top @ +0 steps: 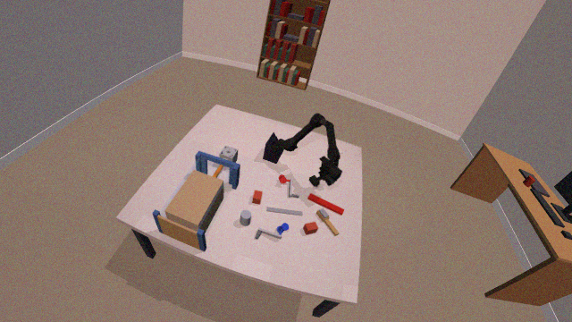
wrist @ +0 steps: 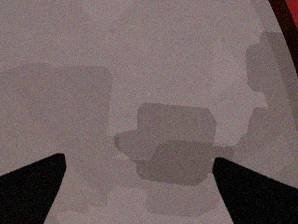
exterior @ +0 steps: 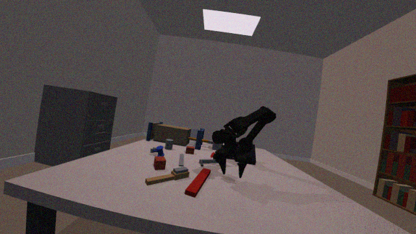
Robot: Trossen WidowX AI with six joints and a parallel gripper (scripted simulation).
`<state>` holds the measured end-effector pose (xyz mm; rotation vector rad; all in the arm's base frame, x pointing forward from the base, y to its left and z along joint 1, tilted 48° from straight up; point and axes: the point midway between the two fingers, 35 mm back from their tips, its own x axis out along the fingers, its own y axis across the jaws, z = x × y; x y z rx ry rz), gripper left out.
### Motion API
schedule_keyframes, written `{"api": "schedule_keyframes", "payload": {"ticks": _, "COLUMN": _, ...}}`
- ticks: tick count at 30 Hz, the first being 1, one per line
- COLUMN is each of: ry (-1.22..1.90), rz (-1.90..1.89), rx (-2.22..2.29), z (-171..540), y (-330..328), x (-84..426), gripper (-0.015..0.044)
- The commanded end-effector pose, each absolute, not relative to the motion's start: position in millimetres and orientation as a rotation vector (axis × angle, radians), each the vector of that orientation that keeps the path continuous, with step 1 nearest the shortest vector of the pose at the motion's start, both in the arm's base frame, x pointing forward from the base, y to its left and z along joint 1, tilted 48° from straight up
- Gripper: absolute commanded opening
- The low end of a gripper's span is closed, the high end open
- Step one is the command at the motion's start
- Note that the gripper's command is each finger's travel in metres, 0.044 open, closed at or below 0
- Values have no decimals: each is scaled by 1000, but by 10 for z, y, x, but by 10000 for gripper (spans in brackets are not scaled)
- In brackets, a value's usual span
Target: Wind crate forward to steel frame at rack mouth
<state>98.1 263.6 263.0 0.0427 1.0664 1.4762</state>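
Observation:
The tan crate (top: 194, 194) (exterior: 170, 134) sits flat in the low rack, back from the blue frame (top: 216, 160) (exterior: 198, 138) at its mouth. An orange strap (top: 218, 171) runs from it towards the grey winch (top: 229, 153), whose top shows a dark hole. A cranked grey handle with a red knob (top: 282, 179) (exterior: 212, 155) and another with a blue knob (top: 282, 228) (exterior: 159, 150) lie on the bench. My gripper (exterior: 232, 175) (wrist: 140, 164) is open and empty, pointing down above the bench, between the red-knobbed handle and the red bar's far side.
The red bar (top: 325, 204) (exterior: 198, 182), a hammer (top: 330, 224) (exterior: 164, 178), a flat grey bar (top: 284, 211) (exterior: 181, 160), a grey cylinder (top: 245, 217) (exterior: 169, 144) and two red blocks (top: 257, 197) (top: 310, 228) lie on the bench. Shadows cross the bench under my fingers.

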Motion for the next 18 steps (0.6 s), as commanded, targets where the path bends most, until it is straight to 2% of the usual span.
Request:
{"api": "schedule_keyframes", "payload": {"ticks": 1, "ry": 1162, "rz": 1301, "rx": 105, "z": 2294, "y": 2388, "x": 1471, "gripper": 440}}
{"api": "schedule_keyframes", "payload": {"ticks": 10, "ry": 1324, "rz": 975, "rx": 317, "z": 1712, "y": 1549, "x": 2200, "gripper": 440}}
{"api": "schedule_keyframes", "payload": {"ticks": 13, "ry": 1355, "rz": 904, "rx": 389, "z": 1588, "y": 1302, "x": 2300, "gripper": 440}}
{"api": "schedule_keyframes", "payload": {"ticks": 18, "ry": 1357, "rz": 899, "rx": 394, "z": 1580, "y": 1284, "x": 2306, "gripper": 440}}
